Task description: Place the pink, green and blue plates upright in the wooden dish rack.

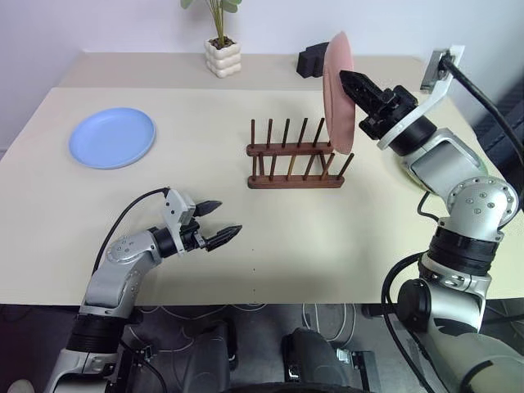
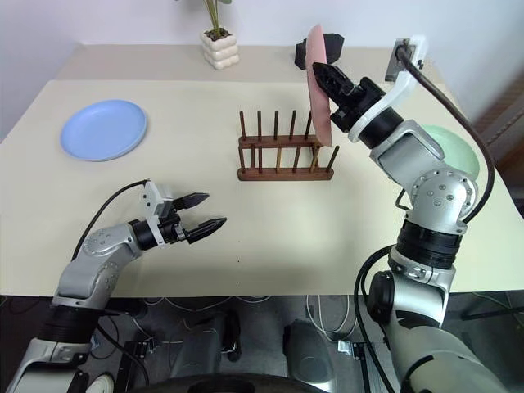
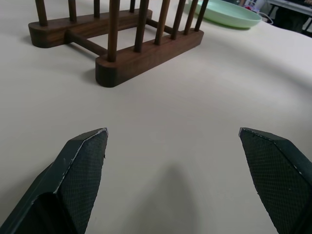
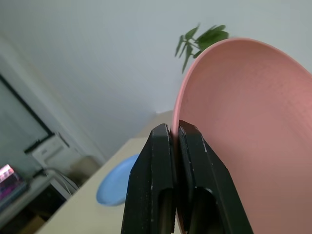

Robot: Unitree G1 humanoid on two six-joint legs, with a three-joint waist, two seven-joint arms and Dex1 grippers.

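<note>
My right gripper [image 1: 350,80] is shut on the rim of the pink plate [image 1: 336,98], which it holds on edge in the air above the right end of the wooden dish rack [image 1: 295,155]. The rack's pegs stand bare. Flat on the table at the far left lies the blue plate [image 1: 112,137]. The green plate [image 2: 452,145] lies flat at the right, mostly hidden behind my right arm. My left gripper [image 1: 221,221] hovers open and bare over the table, left of and nearer than the rack.
A white pot with a plant [image 1: 223,56] and a black block [image 1: 313,59] stand at the back of the table [image 1: 327,246]. A cable runs from my right wrist toward the right edge.
</note>
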